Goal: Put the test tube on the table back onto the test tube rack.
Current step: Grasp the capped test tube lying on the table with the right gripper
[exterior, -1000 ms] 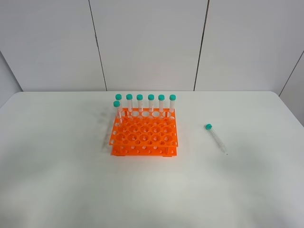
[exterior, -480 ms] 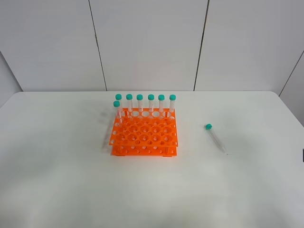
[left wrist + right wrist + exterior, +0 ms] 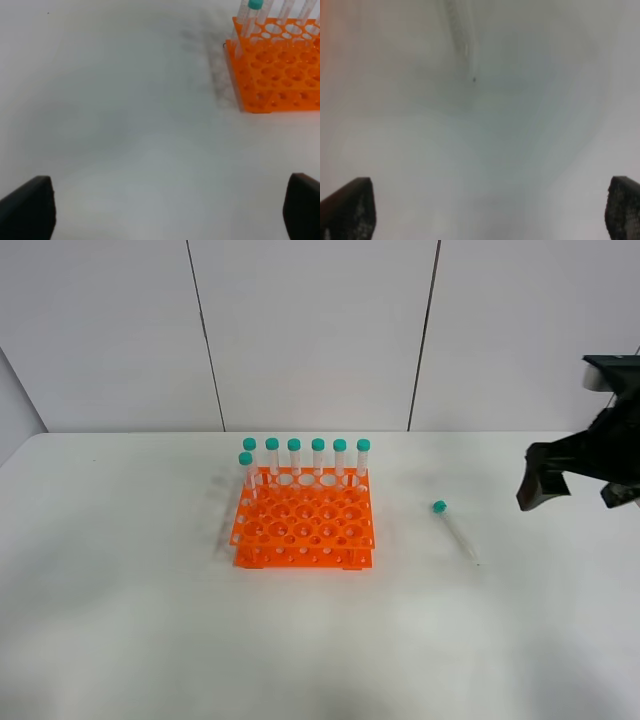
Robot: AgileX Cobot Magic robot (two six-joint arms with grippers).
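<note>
The test tube [image 3: 456, 534] lies flat on the white table [image 3: 150, 620], right of the rack, with its teal cap toward the back. The orange test tube rack [image 3: 303, 530] stands mid-table with several teal-capped tubes [image 3: 317, 458] upright along its back row and back left corner. My right gripper [image 3: 578, 488] hangs open and empty above the table's right side, to the right of the lying tube. Its wrist view is blurred; its fingertips [image 3: 347, 207] stand far apart. My left gripper [image 3: 165, 207] is open and empty over bare table, left of the rack [image 3: 280, 75].
Grey wall panels [image 3: 310, 330] stand behind the table's back edge. The left arm does not show in the exterior high view.
My right arm has come into the exterior high view from the right edge. The tube and rack have not moved.
</note>
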